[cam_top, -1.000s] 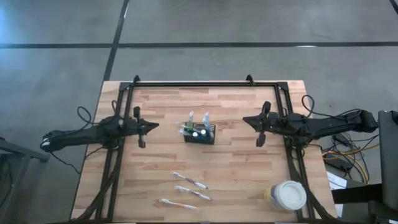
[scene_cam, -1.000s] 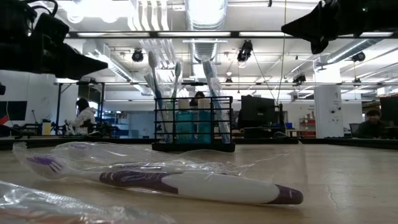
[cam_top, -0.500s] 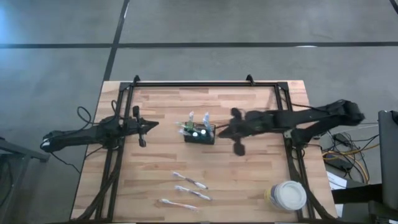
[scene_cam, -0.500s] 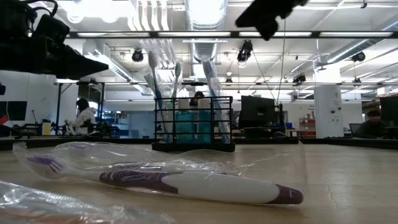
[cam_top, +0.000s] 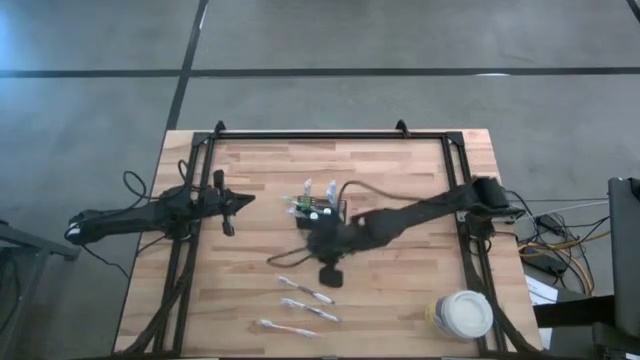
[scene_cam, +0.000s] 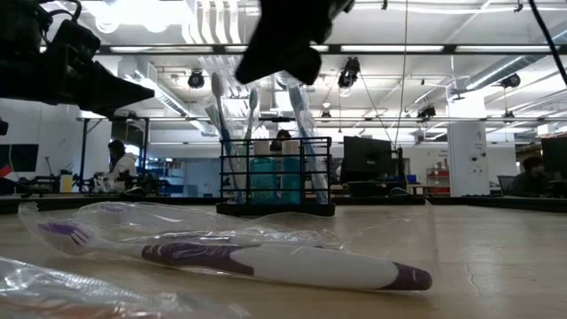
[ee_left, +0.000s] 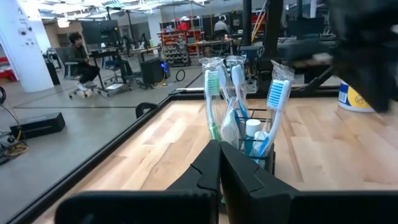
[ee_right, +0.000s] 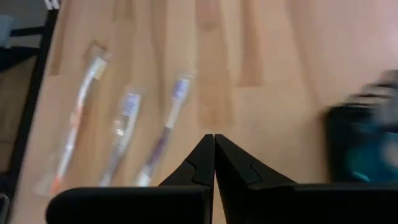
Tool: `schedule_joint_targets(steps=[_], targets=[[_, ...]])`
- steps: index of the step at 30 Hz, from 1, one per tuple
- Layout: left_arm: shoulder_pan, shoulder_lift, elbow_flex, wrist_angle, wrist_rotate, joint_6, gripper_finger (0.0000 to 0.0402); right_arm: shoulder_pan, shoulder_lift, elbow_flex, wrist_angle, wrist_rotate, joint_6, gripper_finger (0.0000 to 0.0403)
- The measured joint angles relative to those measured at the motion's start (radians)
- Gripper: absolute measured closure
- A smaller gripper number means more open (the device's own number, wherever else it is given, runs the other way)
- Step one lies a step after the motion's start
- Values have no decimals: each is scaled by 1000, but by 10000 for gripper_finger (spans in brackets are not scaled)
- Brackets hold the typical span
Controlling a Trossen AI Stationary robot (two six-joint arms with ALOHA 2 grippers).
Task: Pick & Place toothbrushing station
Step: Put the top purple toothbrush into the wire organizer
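Wooden table (cam_top: 400,290) seen from above, described from left to right. At the left side the left gripper (cam_top: 232,203) waits above the wood, fingers pressed together and holding nothing, pointing toward the middle; its wrist camera looks straight at the caddy, which suggests it is parked as an onlooker rather than at work. Near the table's centre stands the toothbrushing station (cam_top: 320,215), a small black mesh caddy, upright, with several wrapped toothbrushes standing in it, heads up. Just beside the caddy, on its near side, hovers the right gripper (cam_top: 329,262), its arm stretched in from the right edge; its fingers are clenched and empty. It sits between the caddy and three wrapped toothbrushes (cam_top: 302,309) lying flat in a loose row toward the table's front, and its wrist camera looks down on them, so it seems to be reaching for one to add to the caddy. At the front right corner stands a round white tub (cam_top: 462,314), well apart from everything else
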Motion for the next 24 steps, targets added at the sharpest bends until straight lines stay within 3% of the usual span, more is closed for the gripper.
schedule_joint_targets(steps=[5, 8, 16, 20, 24], targets=[[0, 0, 0, -5, 0, -32, 393, 28, 132, 101, -33, 0, 74, 394], [0, 0, 0, -15, 1, -41, 393, 30, 195, 158, -85, -52, 140, 386], [-1, 0, 0, -47, 5, -45, 393, 32, 345, 314, -124, -230, 212, 278], [-1, 0, -2, -49, 15, -64, 393, 39, 424, 443, -169, -238, 242, 230], [-1, -2, -5, -39, 19, -94, 392, 43, 523, 581, -293, -217, 268, 217]])
